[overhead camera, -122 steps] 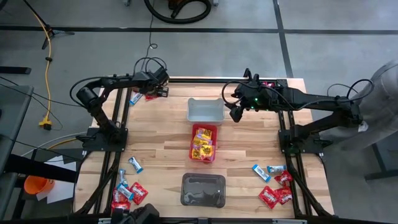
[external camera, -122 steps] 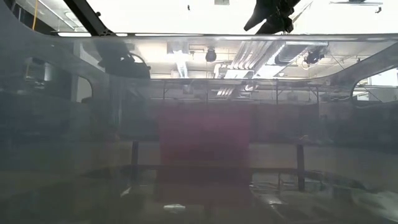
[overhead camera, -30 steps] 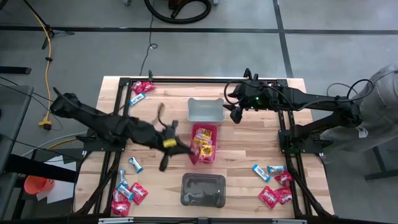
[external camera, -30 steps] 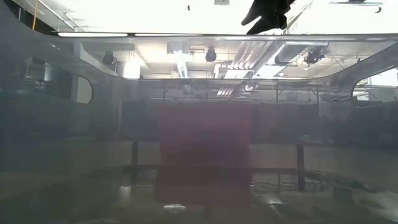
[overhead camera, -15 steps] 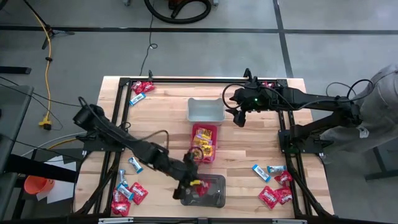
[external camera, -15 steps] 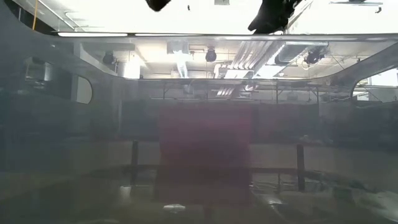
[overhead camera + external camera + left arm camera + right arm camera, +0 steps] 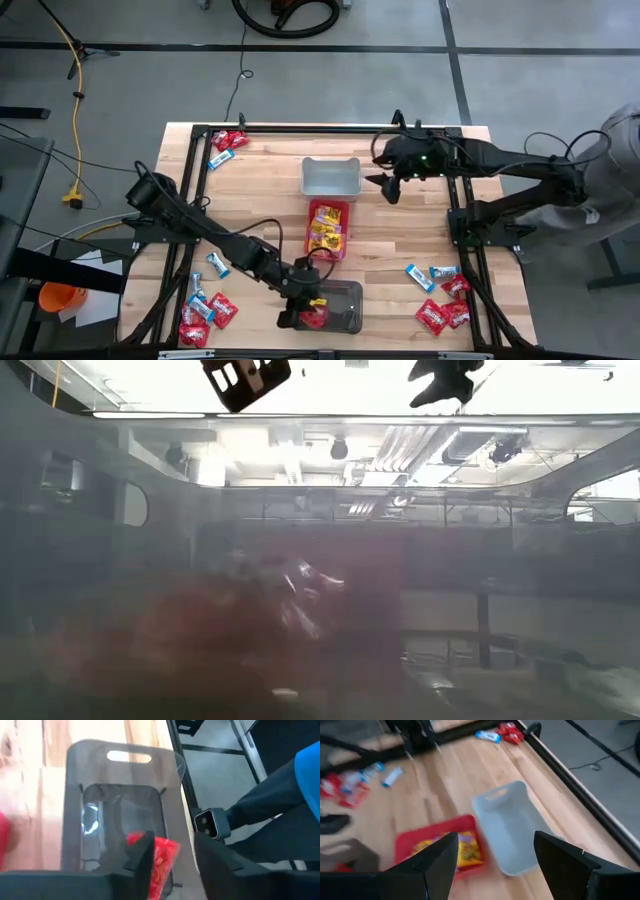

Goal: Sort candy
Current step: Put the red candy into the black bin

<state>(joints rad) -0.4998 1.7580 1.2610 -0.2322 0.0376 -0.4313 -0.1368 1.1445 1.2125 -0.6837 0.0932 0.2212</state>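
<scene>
Now the left gripper (image 7: 312, 308) had moved from beside the red bin (image 7: 328, 229) to over the dark bin (image 7: 345, 310), its fingers parted with a red candy (image 7: 161, 862) between them. The right gripper (image 7: 390, 188) stayed wide open and empty beside the grey bin (image 7: 330, 177).

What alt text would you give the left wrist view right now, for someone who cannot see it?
The left gripper hangs over the dark bin, a red candy packet between its jaws, which stand slightly apart. The bin sits on the wooden table near its edge, with floor and a black frame beyond.
</scene>
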